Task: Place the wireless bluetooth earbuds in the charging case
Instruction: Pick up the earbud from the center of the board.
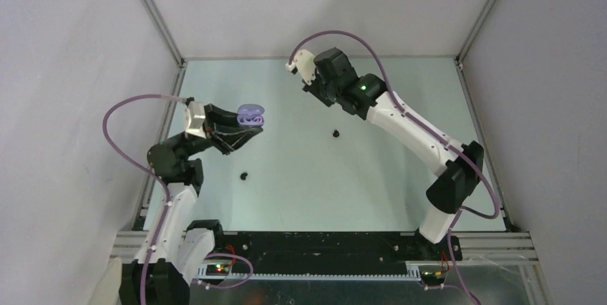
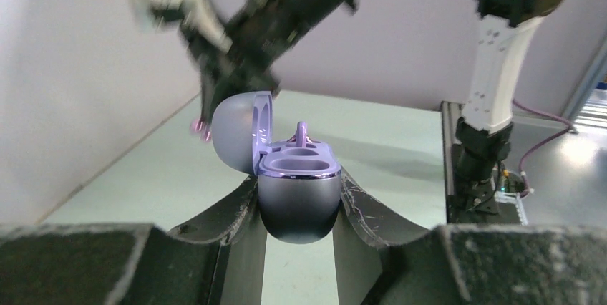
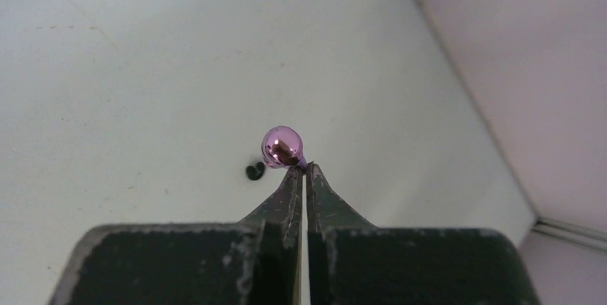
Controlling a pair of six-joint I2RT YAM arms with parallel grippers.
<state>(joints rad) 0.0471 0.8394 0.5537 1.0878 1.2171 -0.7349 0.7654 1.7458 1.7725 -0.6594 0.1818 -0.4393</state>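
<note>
My left gripper (image 1: 242, 132) is shut on the lilac charging case (image 1: 250, 114) and holds it upright above the table, lid open. In the left wrist view the case (image 2: 298, 208) sits between my fingers (image 2: 365, 208). Its near socket is empty, and a lilac piece (image 2: 301, 132) stands up from the far socket. My right gripper (image 3: 305, 167) is shut on a lilac earbud (image 3: 281, 147), pinched at the very fingertips above the table. That earbud shows blurred in the left wrist view (image 2: 201, 129), beyond the case lid. Two black earbuds (image 1: 335, 133) (image 1: 244, 175) lie on the table.
A black earbud (image 3: 254, 171) lies on the pale green table (image 1: 401, 176) just left of my right fingertips. White enclosure walls and metal frame posts (image 1: 154, 18) surround the table. The right arm's base (image 2: 487, 155) stands at the right in the left wrist view.
</note>
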